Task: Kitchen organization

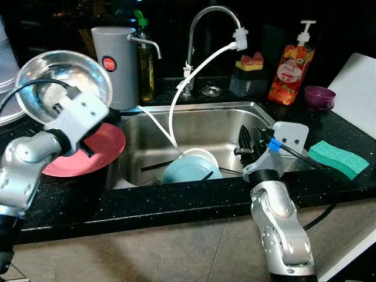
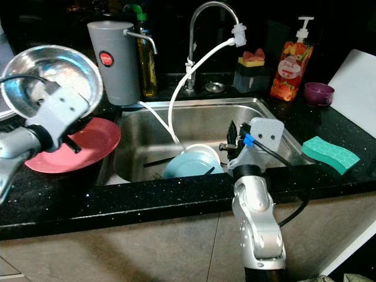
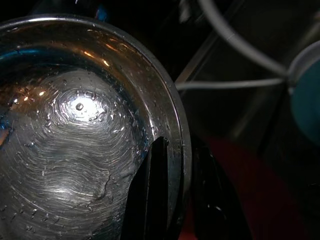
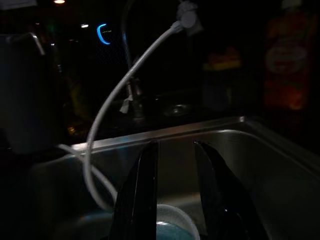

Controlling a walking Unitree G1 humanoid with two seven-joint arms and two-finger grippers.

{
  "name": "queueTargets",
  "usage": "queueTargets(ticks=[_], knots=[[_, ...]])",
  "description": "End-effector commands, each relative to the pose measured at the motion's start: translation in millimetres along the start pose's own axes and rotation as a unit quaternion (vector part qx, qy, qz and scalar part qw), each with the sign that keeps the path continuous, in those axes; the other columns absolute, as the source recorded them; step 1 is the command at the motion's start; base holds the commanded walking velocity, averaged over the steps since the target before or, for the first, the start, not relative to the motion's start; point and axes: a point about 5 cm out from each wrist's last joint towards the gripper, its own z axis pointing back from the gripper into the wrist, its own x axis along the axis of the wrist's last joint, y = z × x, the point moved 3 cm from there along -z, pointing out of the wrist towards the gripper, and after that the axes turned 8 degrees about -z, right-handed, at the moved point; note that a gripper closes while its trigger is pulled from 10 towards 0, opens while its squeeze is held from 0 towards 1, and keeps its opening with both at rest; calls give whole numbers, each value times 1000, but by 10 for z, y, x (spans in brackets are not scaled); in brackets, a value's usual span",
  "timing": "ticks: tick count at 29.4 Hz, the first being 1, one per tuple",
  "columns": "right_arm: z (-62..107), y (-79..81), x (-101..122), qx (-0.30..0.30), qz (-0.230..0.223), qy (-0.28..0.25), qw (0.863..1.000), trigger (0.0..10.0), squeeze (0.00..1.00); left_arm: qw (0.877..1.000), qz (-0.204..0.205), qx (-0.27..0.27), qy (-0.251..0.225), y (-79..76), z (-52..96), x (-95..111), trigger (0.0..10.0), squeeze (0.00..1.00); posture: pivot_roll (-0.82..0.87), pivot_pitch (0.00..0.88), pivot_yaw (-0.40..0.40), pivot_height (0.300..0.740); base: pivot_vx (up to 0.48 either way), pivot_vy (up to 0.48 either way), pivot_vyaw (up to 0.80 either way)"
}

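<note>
Holding steel bowl (image 1: 63, 82) by its rim, left gripper (image 3: 172, 192) was raised over the left end of the bench, above red plate (image 1: 88, 150). Fingers nearly closed, one inside the rim and one outside, wall pinched between; seen plainly in left wrist view. Bowl tilted, mouth turned toward the camera. Inner face wet, beaded with droplets.

Judged bowl light, rigid, not fragile, but slick: thin wet metal under a narrow two-finger pinch, likely to pivot or slide if swung fast. Rim pinch judged the only workable hold; wall too smooth and wide for anything else. Better kept slow and level.

Right gripper (image 1: 248, 145) hung over the right edge of sink (image 1: 194, 123), fingers parted a little, nothing between them. Pointed into the basin toward tap (image 1: 205, 35) and white hose (image 1: 194, 70).

Blue plate (image 1: 188, 170) lay in the sink near its front edge, white bowl (image 1: 198, 157) resting against it. Judged both ceramic, heavier and breakable, wet; plate best taken at its raised edge.

Noted along the back edge of the bench: grey dispenser (image 1: 114, 64), soap bottle (image 1: 291, 67), purple cup (image 1: 319, 97). Green sponge (image 1: 338, 158) lay at the right end, near the front edge.

Drop spot for bowl not evident.
</note>
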Motion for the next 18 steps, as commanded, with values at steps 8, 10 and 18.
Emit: queueTargets(ticks=[8, 10, 18], knots=[[-8, 286, -44, 79, -118, 67, 988, 10000, 0, 978, -114, -49, -168, -512, -31, 656, 10000, 0, 87, 119, -34, 740, 0, 0, 0], [-3, 388, 10, 114, -136, 67, 982, 10000, 0, 974, -117, -62, -183, -600, -32, 707, 10000, 0, 85, 117, -35, 740, 0, 0, 0], [81, 595, 168, 212, -132, 68, 966, 10000, 0, 964, -143, -70, -212, -673, -50, 793, 10000, 0, 81, 111, -33, 740, 0, 0, 0]])
